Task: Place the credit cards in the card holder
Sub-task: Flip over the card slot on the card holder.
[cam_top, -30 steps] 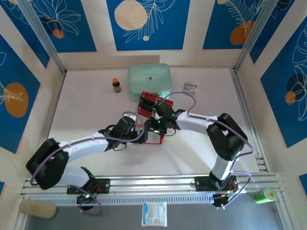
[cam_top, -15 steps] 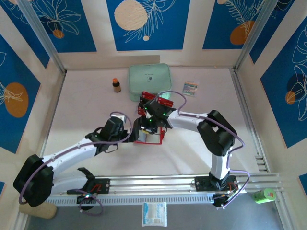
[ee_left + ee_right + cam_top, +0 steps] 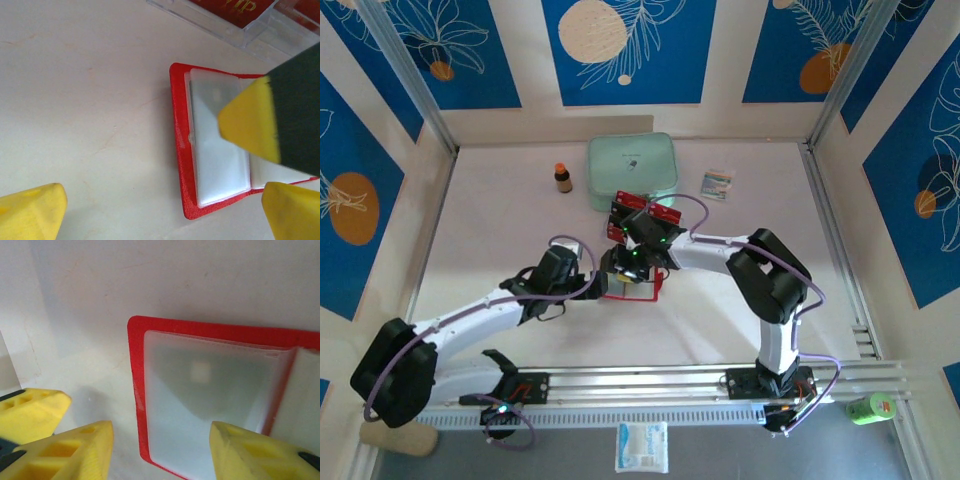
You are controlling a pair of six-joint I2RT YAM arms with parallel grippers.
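Card holder lies open, pale pockets up, mid-frame on the table in the top view, just below the red credit cards stacked in a clear tray. Reads as set-up for an insert. To do it well, pin the holder's red edge so it can't slide, then bring one card in flat and square to the pocket mouth. Right pincer hangs low over the holder's clear page, fingers about half spread, nothing between them; can't tell if it touches the plastic. Left pincer is spread wide and empty, just beside the holder's left edge.
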